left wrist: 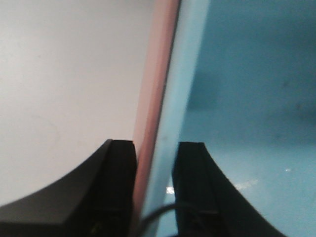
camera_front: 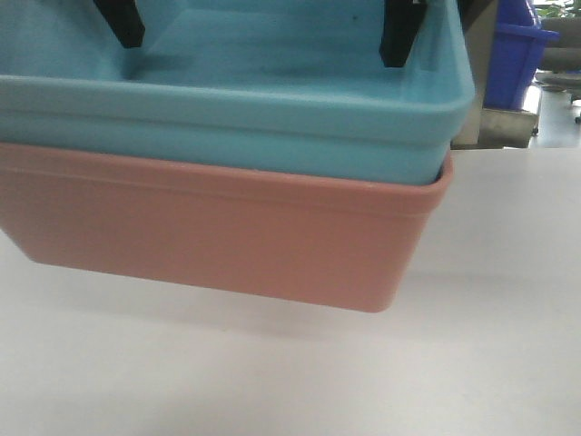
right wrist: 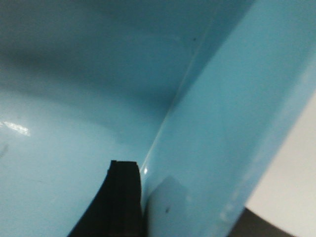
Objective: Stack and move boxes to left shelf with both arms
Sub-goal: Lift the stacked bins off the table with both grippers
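My left claw (left wrist: 156, 148) and right claw (right wrist: 190, 192) each pinch the blue box (camera_front: 227, 118) nested in the pink box (camera_front: 209, 236); mid-lift, I reckon, needing a level leftward carry.

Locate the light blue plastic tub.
Front view, upper left: the light blue plastic tub sits nested inside the salmon pink plastic tub, above the white tabletop.

Soft, even light is cast from above. All three views are slightly blurred and grainy. A faint, diffuse shadow is thrown on the table (camera_front: 508, 363) beneath the light blue tub (camera_front: 272, 127). White glints are caught on the tub's inner floor in both wrist views. Beyond its far right corner, the background is washed out.
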Motion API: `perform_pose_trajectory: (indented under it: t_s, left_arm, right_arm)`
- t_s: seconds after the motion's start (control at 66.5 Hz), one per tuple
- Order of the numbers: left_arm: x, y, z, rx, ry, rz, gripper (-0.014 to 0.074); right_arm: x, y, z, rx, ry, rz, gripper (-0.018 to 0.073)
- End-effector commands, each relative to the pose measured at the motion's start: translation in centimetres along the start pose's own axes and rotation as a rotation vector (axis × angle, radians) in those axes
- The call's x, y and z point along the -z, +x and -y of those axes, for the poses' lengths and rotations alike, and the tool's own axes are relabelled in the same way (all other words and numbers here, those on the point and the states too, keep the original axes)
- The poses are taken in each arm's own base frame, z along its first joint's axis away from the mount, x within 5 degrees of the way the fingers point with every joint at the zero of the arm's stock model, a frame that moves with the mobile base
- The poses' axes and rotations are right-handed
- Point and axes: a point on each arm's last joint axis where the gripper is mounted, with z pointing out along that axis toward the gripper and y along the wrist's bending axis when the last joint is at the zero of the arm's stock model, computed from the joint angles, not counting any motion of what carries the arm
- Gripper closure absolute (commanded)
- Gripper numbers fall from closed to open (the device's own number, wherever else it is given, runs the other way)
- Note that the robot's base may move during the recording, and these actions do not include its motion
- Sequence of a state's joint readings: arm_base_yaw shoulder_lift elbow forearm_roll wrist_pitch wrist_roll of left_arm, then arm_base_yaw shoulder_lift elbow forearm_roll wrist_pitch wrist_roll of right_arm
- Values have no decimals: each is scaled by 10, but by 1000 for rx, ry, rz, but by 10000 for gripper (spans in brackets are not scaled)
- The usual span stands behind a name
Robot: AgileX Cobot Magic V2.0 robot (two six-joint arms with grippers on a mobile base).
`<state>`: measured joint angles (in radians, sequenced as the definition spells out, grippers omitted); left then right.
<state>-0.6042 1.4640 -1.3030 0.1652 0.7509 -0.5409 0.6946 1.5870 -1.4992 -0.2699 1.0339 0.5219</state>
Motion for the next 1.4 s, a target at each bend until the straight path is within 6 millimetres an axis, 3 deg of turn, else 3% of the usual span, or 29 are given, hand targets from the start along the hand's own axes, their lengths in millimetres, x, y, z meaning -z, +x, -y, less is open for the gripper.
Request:
perform_pose_trajectory:
  t_s: [0.0,0.286,1.383]
  left_arm:
    - [25,-20,40,-18,220,169,603]
    - [-1,-21,47,-28,197,132,603]
    - [-2,-23,45,-41,190,154,603]
  right_arm:
    - [27,-31,-27,30,-150,242,505]
    - [25,-33,-43,65,-134,236,505]
    - [22,-32,-42,71,-114,217,505]
